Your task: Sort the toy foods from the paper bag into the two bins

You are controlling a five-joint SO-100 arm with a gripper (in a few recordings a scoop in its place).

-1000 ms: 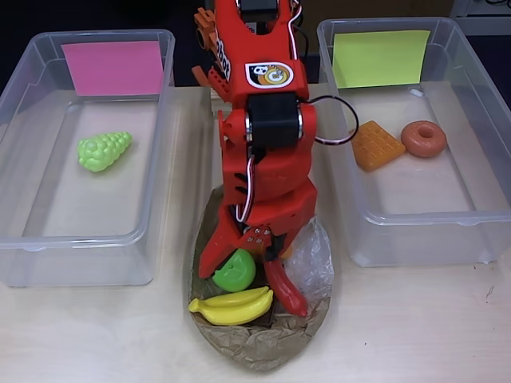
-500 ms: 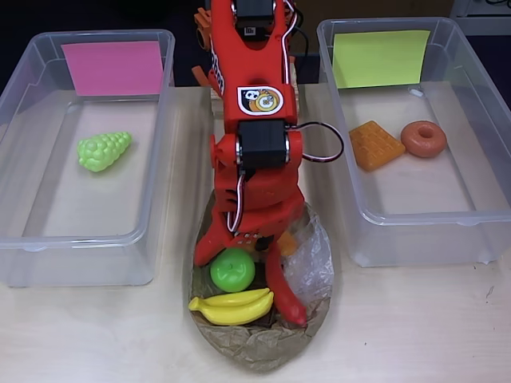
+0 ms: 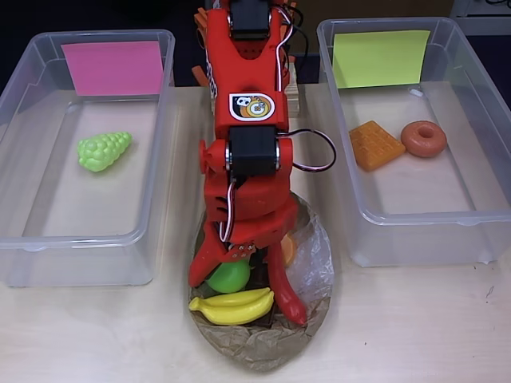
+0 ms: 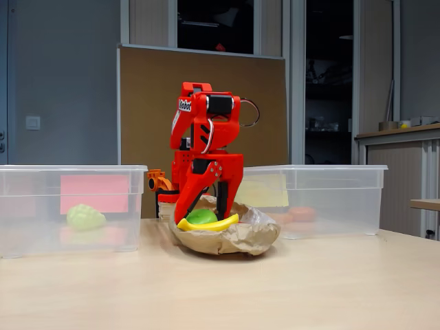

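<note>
The green apple point(image 3: 230, 276) sits in the paper bag point(image 3: 259, 347) near the counter's point(image 3: 415, 327) front edge (yellow banana point(image 3: 231, 307) lying crosswise just beside it), the spread jaws point(image 3: 239, 275) straddling it without visibly pinching.

Red arm bent steeply downward, gripper point(image 3: 239, 275) low with jaws spread.

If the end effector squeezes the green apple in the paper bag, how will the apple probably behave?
The green apple looks round and glossy, so it may slip or roll from the end effector. It is probably light hollow plastic. The banana beside it and the crumpled paper bag should limit rolling.
</note>
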